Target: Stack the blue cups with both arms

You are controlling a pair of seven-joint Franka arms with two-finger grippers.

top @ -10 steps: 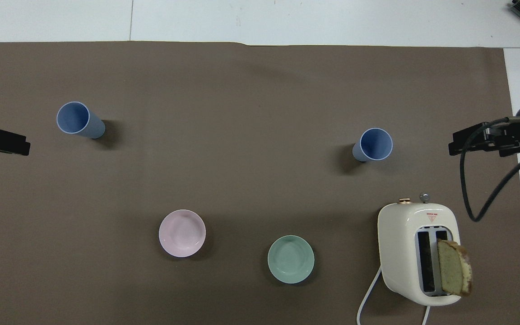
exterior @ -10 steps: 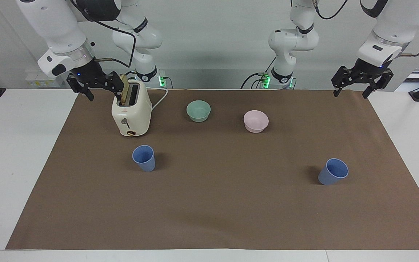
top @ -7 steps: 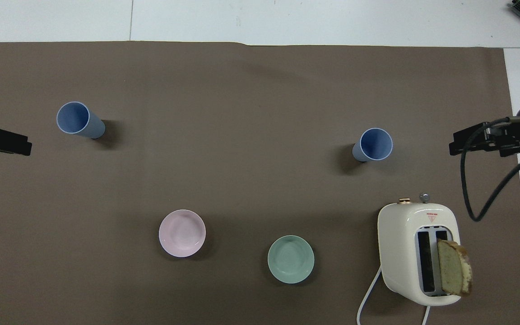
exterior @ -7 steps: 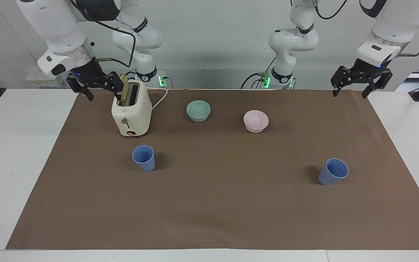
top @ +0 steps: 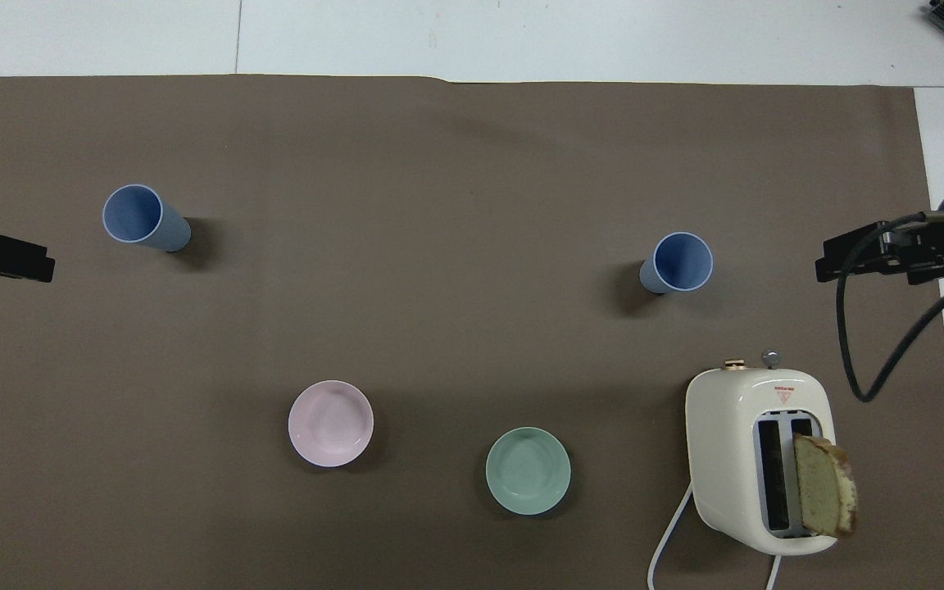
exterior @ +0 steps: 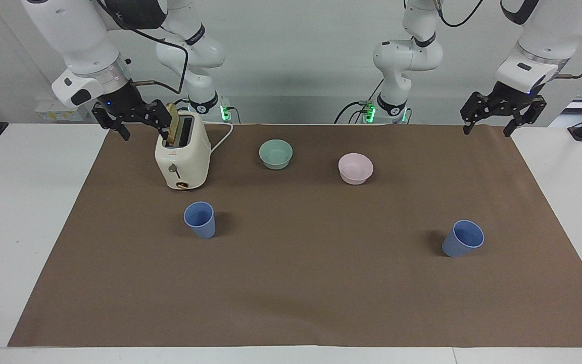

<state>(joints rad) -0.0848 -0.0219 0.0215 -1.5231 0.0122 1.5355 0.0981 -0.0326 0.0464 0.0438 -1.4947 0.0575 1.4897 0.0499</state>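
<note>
Both tools hang high and spread, gripping nothing: the right tool over the toaster's outer side, the left tool over the mat's corner at its own end. Stacking has not begun, I judge; every step remains. Two blue cups stand upright and well apart on the surface, one just beside the toaster, the other toward the left arm's end. Two bowls, mint and pink; one bread slice
</note>
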